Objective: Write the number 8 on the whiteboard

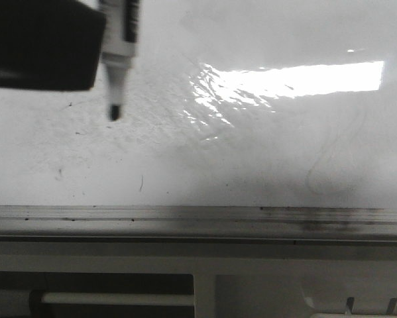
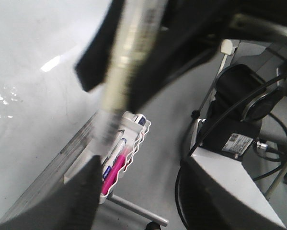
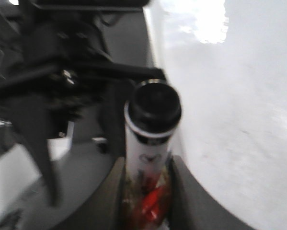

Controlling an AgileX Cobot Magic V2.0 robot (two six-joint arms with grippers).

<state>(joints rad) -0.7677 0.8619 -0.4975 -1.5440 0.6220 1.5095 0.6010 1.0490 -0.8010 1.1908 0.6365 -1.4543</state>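
Note:
The whiteboard (image 1: 251,152) fills the front view, glossy and smeared grey, with its silver rail (image 1: 185,215) along the lower edge. No black number 8 shows on it, only faint grey curves and specks. A white marker (image 1: 118,59) hangs at the upper left, its black tip (image 1: 114,110) off the board, nearer the camera. My right gripper (image 3: 146,164) is shut on the marker (image 3: 150,139), beside the whiteboard (image 3: 239,120). My left gripper (image 2: 137,163) is open and empty, its fingers wide apart, close to the blurred marker (image 2: 121,72). A black gripper part (image 1: 39,43) sits left of the marker.
A white wire basket (image 2: 142,134) holding a pink pen and other pens hangs below the board's rail. A black device with cables (image 2: 234,120) stands on the grey floor side. A white frame and a rod (image 1: 118,299) lie below the rail.

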